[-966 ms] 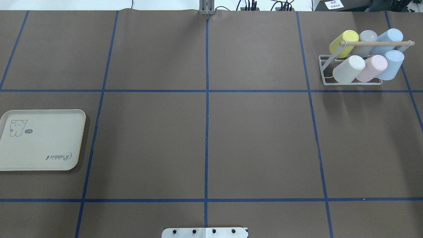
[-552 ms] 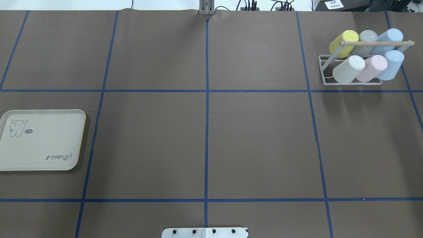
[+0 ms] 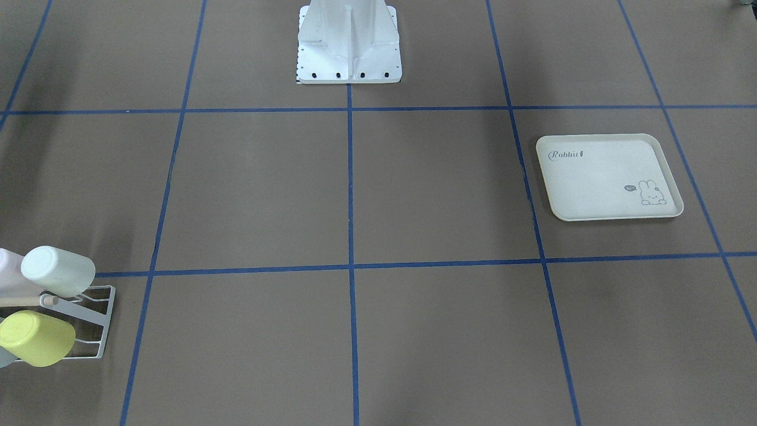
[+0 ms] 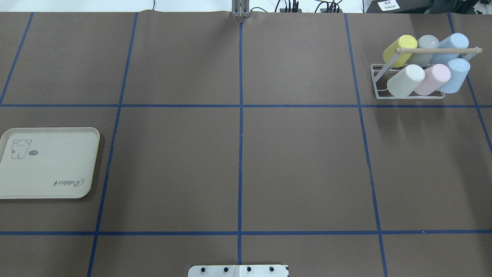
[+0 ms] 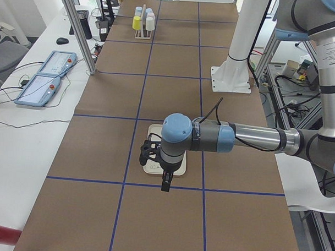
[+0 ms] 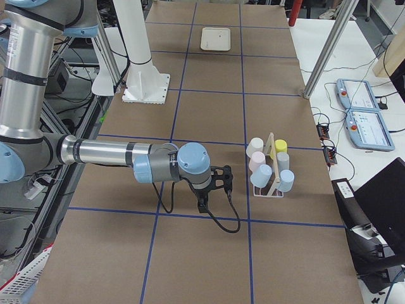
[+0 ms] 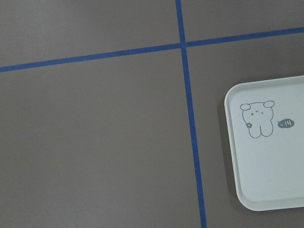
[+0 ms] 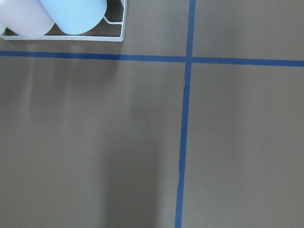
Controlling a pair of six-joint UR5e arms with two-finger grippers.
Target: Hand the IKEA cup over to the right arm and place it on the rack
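Several pastel cups, among them a yellow cup and a cream cup, lie on the prongs of the white wire rack at the far right of the table. The rack also shows in the front view and in the right side view. My right gripper hangs above the table just beside the rack. My left gripper hangs beside the cream tray. Both show only in the side views, so I cannot tell whether they are open or shut. The tray is bare.
Brown paper with blue tape lines covers the table. The robot's white base stands at the middle of the near edge. Two teach pendants and cables lie on a white side table.
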